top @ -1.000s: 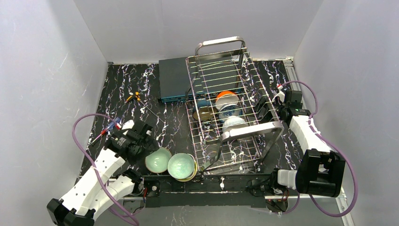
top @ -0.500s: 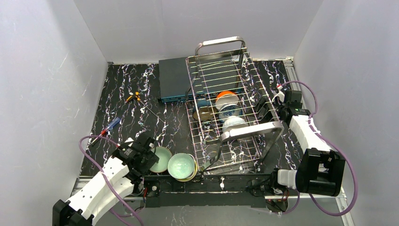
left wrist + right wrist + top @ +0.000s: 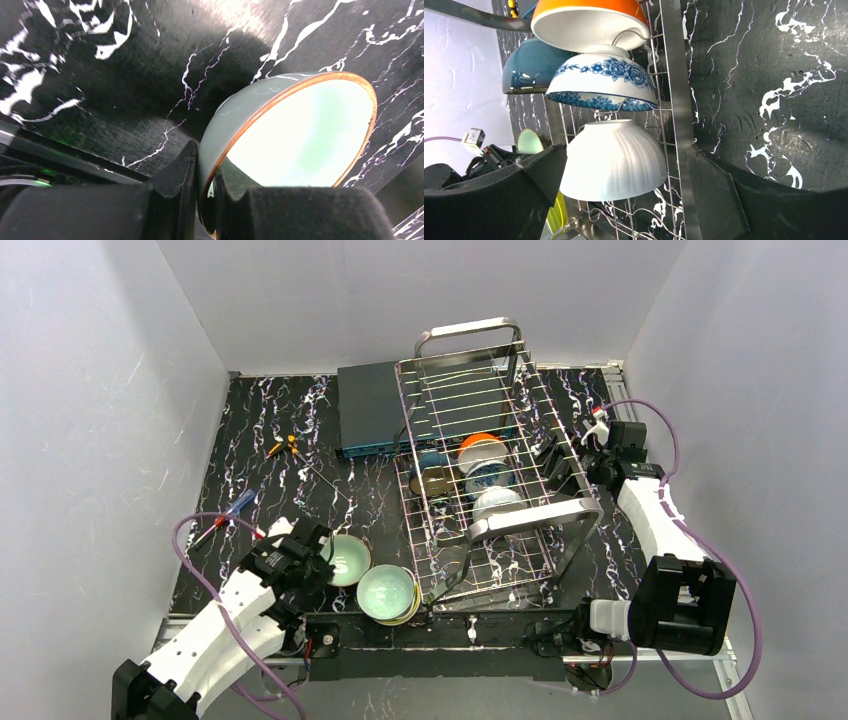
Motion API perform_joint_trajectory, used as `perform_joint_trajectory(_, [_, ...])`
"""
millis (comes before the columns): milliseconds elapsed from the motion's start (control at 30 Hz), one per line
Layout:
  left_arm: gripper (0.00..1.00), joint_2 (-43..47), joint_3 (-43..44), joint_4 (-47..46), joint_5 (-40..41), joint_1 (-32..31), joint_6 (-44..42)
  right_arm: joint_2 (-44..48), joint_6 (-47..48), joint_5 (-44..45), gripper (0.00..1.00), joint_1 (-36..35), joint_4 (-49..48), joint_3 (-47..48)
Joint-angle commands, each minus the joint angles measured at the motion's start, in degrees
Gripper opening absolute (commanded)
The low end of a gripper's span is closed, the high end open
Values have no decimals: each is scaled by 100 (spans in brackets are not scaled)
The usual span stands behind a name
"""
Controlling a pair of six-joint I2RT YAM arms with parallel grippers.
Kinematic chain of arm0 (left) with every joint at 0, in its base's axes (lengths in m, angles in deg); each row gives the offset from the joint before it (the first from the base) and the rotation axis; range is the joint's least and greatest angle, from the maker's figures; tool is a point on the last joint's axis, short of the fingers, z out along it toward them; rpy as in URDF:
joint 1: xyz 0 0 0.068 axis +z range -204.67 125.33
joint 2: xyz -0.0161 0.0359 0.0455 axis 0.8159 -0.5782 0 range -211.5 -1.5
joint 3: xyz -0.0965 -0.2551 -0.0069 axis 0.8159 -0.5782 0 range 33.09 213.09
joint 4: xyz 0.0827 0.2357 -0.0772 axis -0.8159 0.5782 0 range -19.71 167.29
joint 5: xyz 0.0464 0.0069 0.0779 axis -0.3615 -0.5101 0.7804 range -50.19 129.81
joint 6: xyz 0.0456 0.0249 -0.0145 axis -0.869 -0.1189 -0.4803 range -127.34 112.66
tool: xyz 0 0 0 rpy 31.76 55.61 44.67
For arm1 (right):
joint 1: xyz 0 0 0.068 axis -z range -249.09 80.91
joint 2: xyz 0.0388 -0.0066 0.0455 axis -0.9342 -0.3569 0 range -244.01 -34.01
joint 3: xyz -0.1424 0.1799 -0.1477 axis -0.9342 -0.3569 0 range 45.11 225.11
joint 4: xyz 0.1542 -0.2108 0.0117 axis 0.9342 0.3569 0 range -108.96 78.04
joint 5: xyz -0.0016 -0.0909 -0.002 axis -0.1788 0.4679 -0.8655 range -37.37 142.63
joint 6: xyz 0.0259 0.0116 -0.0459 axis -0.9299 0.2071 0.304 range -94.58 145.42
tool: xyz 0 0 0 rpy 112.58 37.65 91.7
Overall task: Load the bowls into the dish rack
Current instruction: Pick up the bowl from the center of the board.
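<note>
— While the left gripper [image 3: 205,175] has it, enter item one: where is the pale green bowl [image 3: 300,135]?

— Item 1. Pale green bowl, copper-toned rim. Wall pinched between the jaws, one finger inside, one outside. Body extends ahead of the fingertips, tipped on edge over the black marbled table [image 3: 125,90]. Whether it is clear of the table: cannot tell. Not racked.

— Next outward?

— Item 2. Second pale green bowl [image 3: 387,590], just beside the left jaws on the rack side, nested on a lime-yellow bowl [image 3: 408,612]. Both on the table, not racked.

— And the dish rack [image 3: 535,514]?

— Item 3. Steel wire, well apart from the left jaws. Contents standing on edge among the tines: orange-backed bowl [image 3: 589,20], blue-patterned bowl [image 3: 604,85], white ribbed bowl [image 3: 616,160], dark teal bowl [image 3: 524,70]. A brownish bowl [image 3: 437,480] shows in the overhead view. The right gripper [image 3: 626,160] stands spread wide and holds nothing. The rack's side rail and the white ribbed bowl lie ahead of its fingers.

— Tally?

— Judged: about five racked and three to go, the gripped one first. It needs carrying across and setting on edge between free tines.
</note>
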Motion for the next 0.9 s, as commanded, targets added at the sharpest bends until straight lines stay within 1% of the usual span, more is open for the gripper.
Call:
perform_joint_trajectory(0, [0, 180, 617, 99, 864, 12, -698, -58, 23, -183, 97, -10, -212, 330])
perform_joint_trajectory(67, [0, 244, 787, 46, 1113, 14, -965, -33, -80, -276, 98, -11, -370, 317])
perform_joint_trajectory(133, [0, 260, 953, -113, 1282, 14, -1418, 9, -204, -418, 98, -6, -575, 250])
perform_joint_trajectory(300, [0, 155, 1332, -899, 1415, 9, -2372, 108, -445, -738, 99, -28, -1046, 65])
perform_joint_trajectory(367, [0, 92, 1419, -1305, 1337, 13, -2694, 134, -578, -894, 99, -55, -1282, -13])
perform_joint_trajectory(467, [0, 20, 1425, -2105, 889, 9, -3068, 161, -766, -1094, 99, -126, -1608, -120])
perform_joint_trajectory(567, [0, -50, 1310, -2971, 363, 13, -3118, 155, -925, -1332, 99, -222, -1984, -185])
perform_joint_trajectory(633, [0, -138, 1223, -3481, 99, 9, -2886, 145, -1078, -1454, 99, -299, -2262, -255])
perform_joint_trajectory(733, [0, -384, 1228, -4019, -307, 13, -2660, 128, -1353, -1627, 99, -406, -2772, -378])
perform_joint_trajectory(867, [0, -848, 1417, -4540, -1003, 5, -2480, 82, -1423, -1698, 99, -731, -2999, -385])
